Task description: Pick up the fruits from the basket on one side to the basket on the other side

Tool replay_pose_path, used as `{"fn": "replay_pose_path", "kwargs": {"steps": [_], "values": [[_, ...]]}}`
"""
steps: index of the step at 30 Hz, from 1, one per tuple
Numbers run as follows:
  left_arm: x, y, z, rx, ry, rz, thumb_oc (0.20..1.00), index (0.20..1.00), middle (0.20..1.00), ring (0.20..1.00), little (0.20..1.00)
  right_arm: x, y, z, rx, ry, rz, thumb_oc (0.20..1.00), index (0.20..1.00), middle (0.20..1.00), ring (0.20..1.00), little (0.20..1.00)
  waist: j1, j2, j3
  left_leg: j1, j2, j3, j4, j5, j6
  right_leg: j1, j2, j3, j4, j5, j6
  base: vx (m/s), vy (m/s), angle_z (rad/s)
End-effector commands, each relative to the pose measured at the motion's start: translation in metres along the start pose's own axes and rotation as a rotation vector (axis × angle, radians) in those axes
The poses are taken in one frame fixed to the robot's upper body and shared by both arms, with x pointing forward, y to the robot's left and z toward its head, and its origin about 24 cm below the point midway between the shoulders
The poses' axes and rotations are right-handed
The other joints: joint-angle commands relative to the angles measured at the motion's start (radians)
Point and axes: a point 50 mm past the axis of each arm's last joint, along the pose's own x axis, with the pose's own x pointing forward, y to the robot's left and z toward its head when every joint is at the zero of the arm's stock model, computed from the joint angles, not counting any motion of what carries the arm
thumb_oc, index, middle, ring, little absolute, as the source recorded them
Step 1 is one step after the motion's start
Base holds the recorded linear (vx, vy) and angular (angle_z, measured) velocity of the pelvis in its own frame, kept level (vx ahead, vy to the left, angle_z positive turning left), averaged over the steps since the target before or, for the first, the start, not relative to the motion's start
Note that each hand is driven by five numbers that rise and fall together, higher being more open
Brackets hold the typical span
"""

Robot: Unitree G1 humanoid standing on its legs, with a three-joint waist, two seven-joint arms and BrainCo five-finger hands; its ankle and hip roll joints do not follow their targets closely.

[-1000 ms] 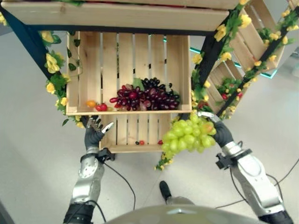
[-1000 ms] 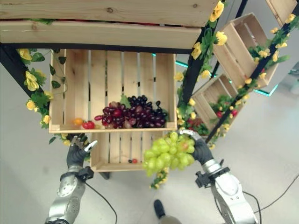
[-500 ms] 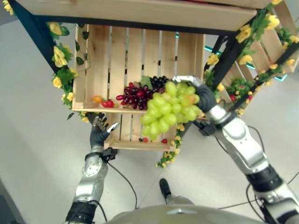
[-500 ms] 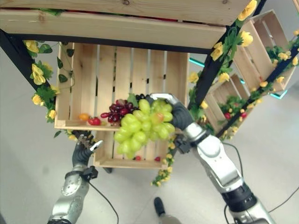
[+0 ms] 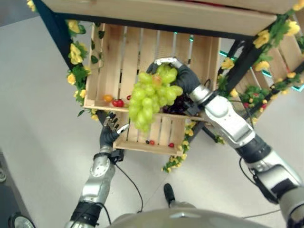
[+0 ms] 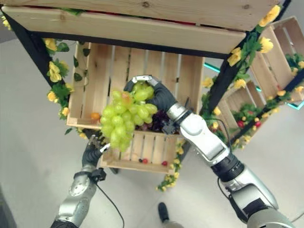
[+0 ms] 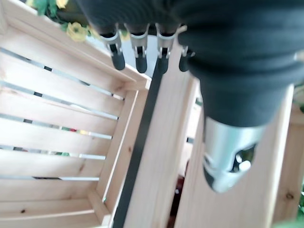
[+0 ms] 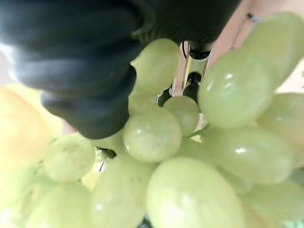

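Note:
My right hand [image 5: 183, 78] is shut on the top of a green grape bunch [image 5: 151, 96], which hangs in the air over the upper wooden crate [image 5: 118, 57]. Dark red and purple grapes [image 5: 178, 103] lie at the crate's front right, mostly behind the bunch and my arm. A small orange fruit [image 5: 108, 98] and red tomatoes [image 5: 117, 102] sit at the crate's front left. The right wrist view shows the green grapes [image 8: 190, 142] pressed close against the hand. My left hand [image 5: 110, 134] hangs open below the crate's front left corner, holding nothing.
A lower wooden crate [image 5: 152, 135] under the first holds a few small red fruits [image 5: 151, 142]. A wooden shelf board [image 5: 166, 12] runs overhead. Black posts with yellow flowers [image 5: 75, 52] flank the crate. More crates [image 6: 247, 102] hang at the right.
My right hand has carried the green grape bunch further left and up, from the crate's right front to over its middle. The camera has shifted. The left hand stays put.

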Motion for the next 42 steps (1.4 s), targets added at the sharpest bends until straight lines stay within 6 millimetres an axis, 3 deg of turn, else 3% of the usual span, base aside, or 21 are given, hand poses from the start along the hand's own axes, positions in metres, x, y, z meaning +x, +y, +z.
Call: {"fn": "replay_pose_path", "kwargs": {"steps": [1, 7, 15, 16, 17, 18, 26, 33, 36, 37, 39, 40, 41, 42], "values": [[0.014, -0.012, 0.026, 0.026, -0.109, -0.109, 1.0, 1.0, 1.0, 1.0, 1.0, 0.041, -0.05, 0.029, -0.206, -0.046, -0.186, 0.2, 0.2, 0.2, 0.2, 0.2, 0.031, 0.012, -0.008, -0.053, -0.027, -0.02, -0.075, 0.038, -0.006, 0.064, 0.025, -0.032, 0.005, -0.11, 0.047, 0.01, 0.001, 0.13], [0.02, -0.018, 0.033, 0.033, -0.129, -0.146, 1.0, 1.0, 1.0, 1.0, 1.0, 0.066, -0.072, 0.007, -0.276, 0.132, -0.301, 0.2, 0.2, 0.2, 0.2, 0.2, 0.051, 0.011, 0.006, -0.066, -0.031, -0.034, -0.071, 0.043, -0.008, 0.058, 0.024, -0.043, 0.005, -0.106, 0.046, -0.01, 0.002, 0.09], [0.024, -0.03, 0.045, 0.051, -0.168, -0.219, 1.0, 1.0, 1.0, 1.0, 1.0, 0.075, -0.112, -0.011, -0.645, 0.402, -0.412, 0.2, 0.2, 0.2, 0.2, 0.2, 0.078, 0.022, 0.018, -0.083, -0.035, -0.054, -0.068, 0.052, -0.012, 0.052, 0.019, -0.064, 0.005, -0.106, 0.044, 0.01, 0.01, 0.09], [0.024, -0.033, 0.047, 0.06, -0.174, -0.238, 1.0, 1.0, 1.0, 1.0, 1.0, 0.07, -0.125, -0.013, -0.738, 0.466, -0.436, 0.467, 0.467, 0.467, 0.467, 0.467, 0.082, 0.023, 0.019, -0.087, -0.036, -0.058, -0.068, 0.053, -0.015, 0.051, 0.017, -0.069, 0.005, -0.107, 0.043, 0.02, 0.01, 0.18], [0.024, -0.033, 0.047, 0.06, -0.175, -0.238, 1.0, 1.0, 1.0, 1.0, 1.0, 0.071, -0.125, -0.013, -0.739, 0.465, -0.436, 0.947, 0.947, 0.947, 0.947, 0.947, 0.082, 0.024, 0.02, -0.087, -0.036, -0.059, -0.068, 0.053, -0.015, 0.051, 0.017, -0.07, 0.005, -0.107, 0.043, 0.01, 0.008, 0.18], [0.024, -0.034, 0.048, 0.062, -0.178, -0.248, 1.0, 1.0, 1.0, 1.0, 1.0, 0.068, -0.13, -0.016, -0.762, 0.508, -0.433, 1.0, 1.0, 1.0, 1.0, 1.0, 0.084, 0.023, 0.021, -0.09, -0.037, -0.062, -0.068, 0.055, -0.016, 0.05, 0.015, -0.074, 0.005, -0.106, 0.042, 0.0, -0.002, 0.11], [0.027, -0.03, 0.053, 0.068, -0.19, -0.236, 1.0, 1.0, 1.0, 1.0, 1.0, 0.076, -0.139, 0.01, -1.133, 0.482, -0.298, 1.0, 1.0, 1.0, 1.0, 1.0, 0.067, 0.024, 0.017, -0.089, -0.03, -0.075, -0.076, 0.061, -0.026, 0.054, 0.011, -0.092, 0.005, -0.116, 0.039, 0.02, 0.0, 0.05], [0.029, -0.025, 0.052, 0.078, -0.187, -0.206, 1.0, 1.0, 1.0, 1.0, 1.0, 0.076, -0.141, 0.02, -1.199, 0.453, -0.272, 1.0, 1.0, 1.0, 1.0, 1.0, 0.055, 0.029, 0.008, -0.08, -0.025, -0.074, -0.08, 0.056, -0.03, 0.061, 0.012, -0.092, 0.005, -0.124, 0.036, 0.0, 0.0, 0.0], [0.029, -0.023, 0.051, 0.073, -0.185, -0.19, 1.0, 1.0, 1.0, 1.0, 1.0, 0.077, -0.138, 0.025, -1.119, 0.391, -0.295, 1.0, 1.0, 1.0, 1.0, 1.0, 0.05, 0.032, 0.005, -0.076, -0.022, -0.073, -0.08, 0.055, -0.03, 0.064, 0.013, -0.089, 0.005, -0.127, 0.035, 0.0, 0.0, 0.0], [0.029, -0.022, 0.051, 0.061, -0.191, -0.173, 1.0, 1.0, 1.0, 1.0, 1.0, 0.074, -0.135, 0.028, -0.951, 0.312, -0.34, 1.0, 1.0, 1.0, 1.0, 1.0, 0.044, 0.037, 0.006, -0.075, -0.021, -0.071, -0.08, 0.054, -0.03, 0.066, 0.013, -0.09, 0.005, -0.128, 0.036, 0.0, 0.0, 0.0], [0.029, -0.023, 0.051, 0.061, -0.19, -0.169, 1.0, 1.0, 1.0, 1.0, 1.0, 0.069, -0.133, 0.027, -0.858, 0.274, -0.353, 1.0, 1.0, 1.0, 1.0, 1.0, 0.043, 0.036, 0.005, -0.074, -0.02, -0.071, -0.08, 0.054, -0.03, 0.068, 0.013, -0.089, 0.005, -0.13, 0.036, 0.0, 0.0, 0.0], [0.029, -0.024, 0.048, 0.045, -0.186, -0.152, 1.0, 1.0, 1.0, 1.0, 1.0, 0.058, -0.125, 0.022, -0.616, 0.192, -0.396, 1.0, 1.0, 1.0, 1.0, 1.0, 0.037, 0.041, 0.009, -0.073, -0.019, -0.07, -0.081, 0.054, -0.029, 0.068, 0.013, -0.086, 0.005, -0.131, 0.035, 0.0, 0.0, 0.0], [0.028, -0.024, 0.048, 0.048, -0.184, -0.153, 1.0, 1.0, 1.0, 1.0, 1.0, 0.056, -0.126, 0.021, -0.614, 0.194, -0.397, 1.0, 1.0, 1.0, 1.0, 1.0, 0.039, 0.039, 0.008, -0.072, -0.019, -0.07, -0.081, 0.053, -0.029, 0.069, 0.013, -0.086, 0.005, -0.132, 0.035, 0.0, 0.0, 0.0], [0.027, -0.027, 0.045, 0.033, -0.176, -0.144, 1.0, 1.0, 1.0, 1.0, 1.0, 0.041, -0.118, 0.018, -0.43, 0.11, -0.417, 1.0, 1.0, 1.0, 1.0, 1.0, 0.03, 0.047, 0.012, -0.071, -0.018, -0.07, -0.081, 0.051, -0.027, 0.07, 0.013, -0.083, 0.005, -0.133, 0.035, 0.0, 0.0, 0.0]]}}
